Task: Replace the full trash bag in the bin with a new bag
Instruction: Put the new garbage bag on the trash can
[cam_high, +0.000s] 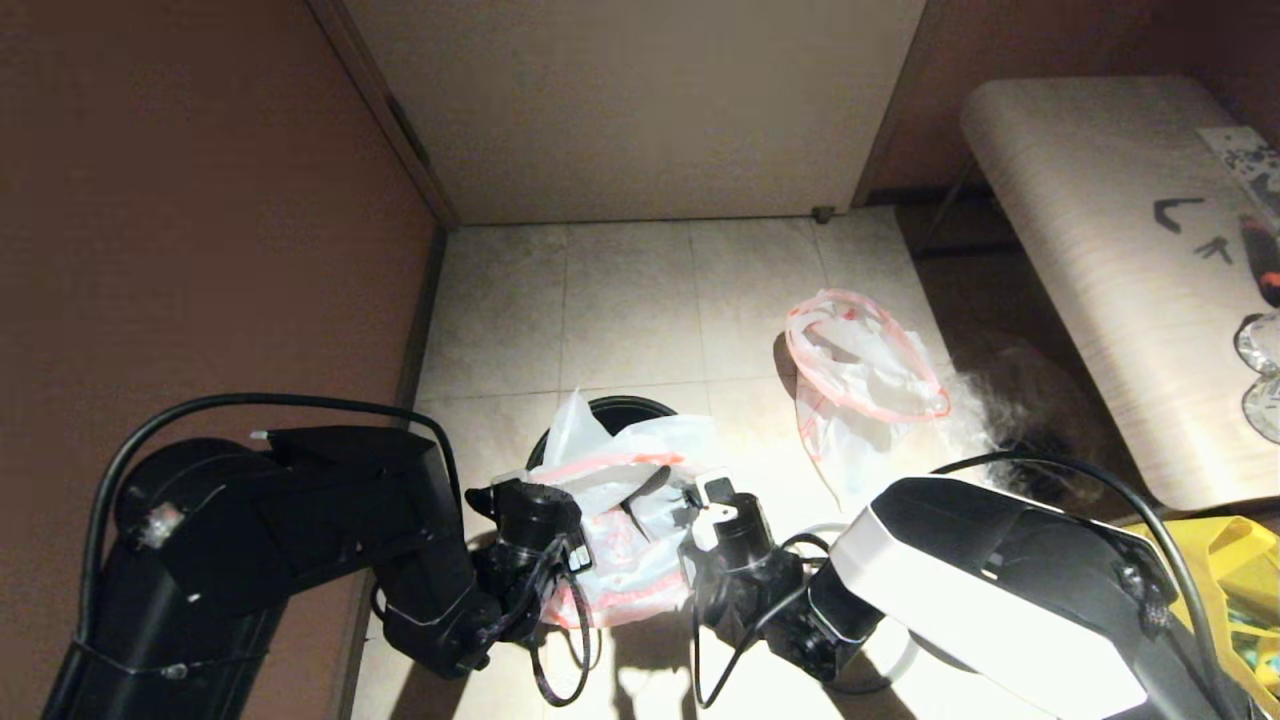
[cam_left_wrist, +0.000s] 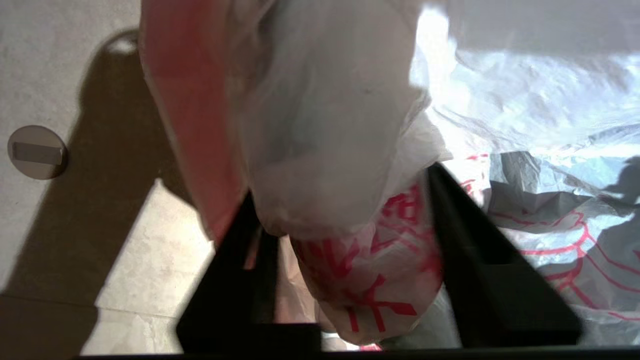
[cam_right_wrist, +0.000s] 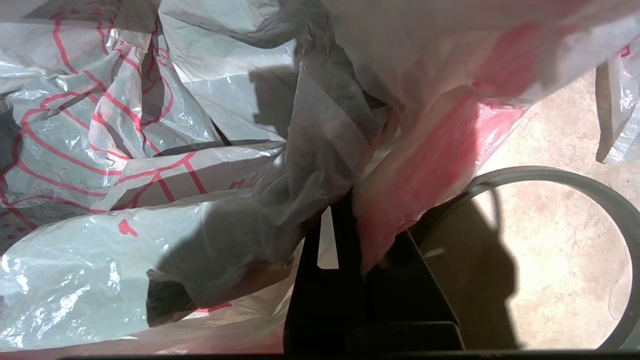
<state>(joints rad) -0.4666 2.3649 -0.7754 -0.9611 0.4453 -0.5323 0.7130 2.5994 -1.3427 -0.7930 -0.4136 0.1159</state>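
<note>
The full trash bag (cam_high: 625, 520), translucent white with a pink-red hem, stands just in front of the black bin (cam_high: 615, 405), between my two grippers. My left gripper (cam_high: 578, 548) is at its left side. In the left wrist view its fingers (cam_left_wrist: 475, 250) are spread wide, and the bag (cam_left_wrist: 350, 210) bulges between them. My right gripper (cam_high: 705, 500) is shut on the bag's film beside the pink hem (cam_right_wrist: 420, 170). The bin's grey hoop (cam_right_wrist: 550, 172) lies on the floor. The new bag (cam_high: 860, 380) lies limp on the tiles at the right.
A crinkly clear bag (cam_high: 1010, 420) sits right of the new bag. A pale table (cam_high: 1100, 250) fills the right side, with a yellow bag (cam_high: 1230, 560) below it. A brown wall closes the left and a pale door the back. A round floor drain (cam_left_wrist: 36, 152) shows in the tiles.
</note>
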